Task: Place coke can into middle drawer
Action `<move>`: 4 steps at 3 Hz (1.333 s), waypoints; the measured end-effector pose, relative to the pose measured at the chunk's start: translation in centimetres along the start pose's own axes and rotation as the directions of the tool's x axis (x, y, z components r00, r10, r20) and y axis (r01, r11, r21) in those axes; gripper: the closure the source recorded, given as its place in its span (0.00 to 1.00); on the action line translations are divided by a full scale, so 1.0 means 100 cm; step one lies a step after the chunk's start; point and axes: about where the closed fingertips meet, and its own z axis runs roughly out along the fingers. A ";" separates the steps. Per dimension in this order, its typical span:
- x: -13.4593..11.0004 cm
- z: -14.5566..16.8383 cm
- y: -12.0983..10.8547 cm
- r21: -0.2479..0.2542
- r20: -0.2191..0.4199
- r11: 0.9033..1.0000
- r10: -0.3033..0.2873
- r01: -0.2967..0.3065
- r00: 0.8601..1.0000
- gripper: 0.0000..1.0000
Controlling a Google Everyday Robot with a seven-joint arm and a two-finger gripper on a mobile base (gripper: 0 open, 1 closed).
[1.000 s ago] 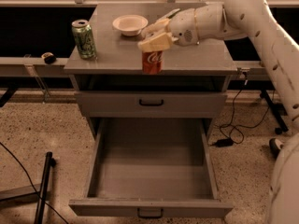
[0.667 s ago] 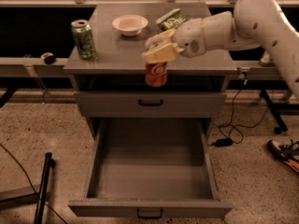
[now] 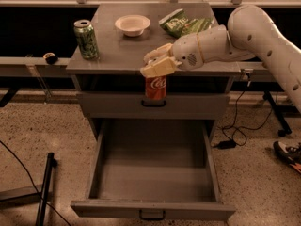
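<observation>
We see the cream two-finger tool just off the front edge of the grey cabinet worktop, its fingers clamped on the top of the small red coke can with white script lettering. The can hangs upright below the tool, clear of any surface. From our view it shows against the dark gap above and the face of the closed grey upper drawer, with its base just above that drawer's black handle. The silver top of the can is hidden by the fingers. The white robot arm reaches in from the right, passing over the right end of the worktop. Below, the wide grey middle drawer stands pulled fully out, its deep tray open towards us and a small dark handle on its front panel; the can is well above its floor and not inside it. On the worktop we see a green soda can standing upright near the left front corner, a shallow white bowl further back near the middle, and a crumpled green snack bag to the right of the bowl, just behind the arm's wrist. A black cable trails on the speckled floor to the right of the cabinet.
</observation>
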 end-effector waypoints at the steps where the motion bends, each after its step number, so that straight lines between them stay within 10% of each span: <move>1: 0.031 0.013 -0.004 0.036 0.026 0.999 0.024 -0.025 0.999 1.00; 2: 0.141 0.050 0.019 0.069 0.123 0.996 0.050 -0.059 0.991 1.00; 3: 0.190 0.055 0.026 0.097 0.148 0.995 -0.002 -0.012 0.989 1.00; 4: 0.188 0.057 0.026 0.092 0.147 0.996 -0.012 -0.001 0.989 1.00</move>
